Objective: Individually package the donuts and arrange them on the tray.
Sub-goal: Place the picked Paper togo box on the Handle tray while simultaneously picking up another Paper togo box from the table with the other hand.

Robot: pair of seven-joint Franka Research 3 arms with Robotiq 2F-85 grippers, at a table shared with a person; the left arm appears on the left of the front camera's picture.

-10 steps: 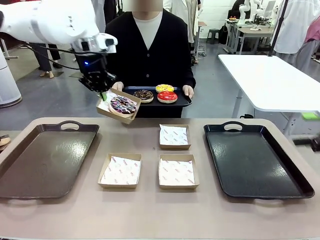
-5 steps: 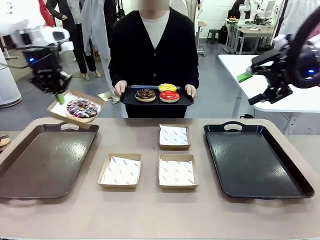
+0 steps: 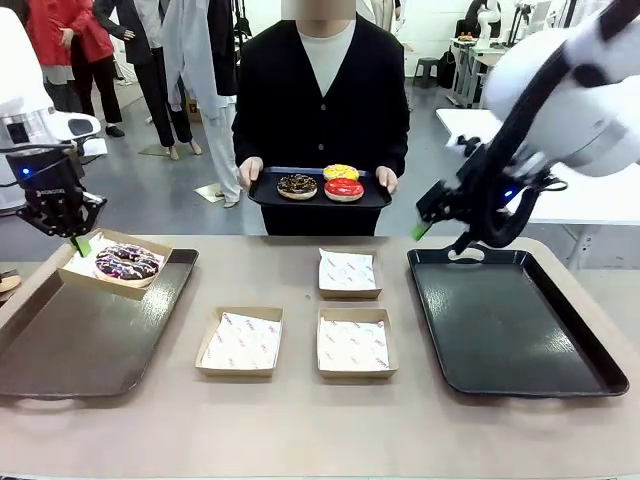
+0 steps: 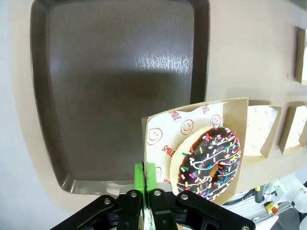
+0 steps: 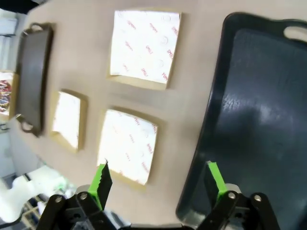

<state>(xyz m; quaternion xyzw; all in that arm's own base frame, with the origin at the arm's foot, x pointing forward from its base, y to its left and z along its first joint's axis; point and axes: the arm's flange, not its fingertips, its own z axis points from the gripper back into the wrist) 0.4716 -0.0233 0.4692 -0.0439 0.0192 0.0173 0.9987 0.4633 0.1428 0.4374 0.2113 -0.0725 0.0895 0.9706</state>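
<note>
A sprinkled dark donut (image 3: 127, 262) lies in a brown paper box (image 3: 80, 268) lined with printed white paper. My left gripper (image 3: 79, 242) is shut on the box's left edge and holds it tilted over the near end of the brown tray (image 3: 90, 335). In the left wrist view the gripper (image 4: 147, 184) pinches the box's rim (image 4: 158, 125) beside the donut (image 4: 208, 163), above the tray (image 4: 120, 72). A person holds a small black tray (image 3: 372, 198) with chocolate (image 3: 297, 185), yellow (image 3: 341, 172) and red (image 3: 343, 188) donuts. My right gripper (image 3: 438, 226) hangs open and empty near the black tray's (image 3: 510, 330) far left corner.
Three empty lined boxes (image 3: 349, 272) (image 3: 241, 341) (image 3: 355, 342) sit between the two big trays. In the right wrist view the open gripper (image 5: 157, 178) hovers over the boxes (image 5: 127, 146) (image 5: 144, 48) (image 5: 67, 120) and the black tray (image 5: 259, 110). A white table (image 3: 590, 190) stands at the back right.
My left gripper carried the boxed sprinkled donut from in front of the person down and left to over the brown tray. My right arm swung in from the right toward the black tray's far corner.
</note>
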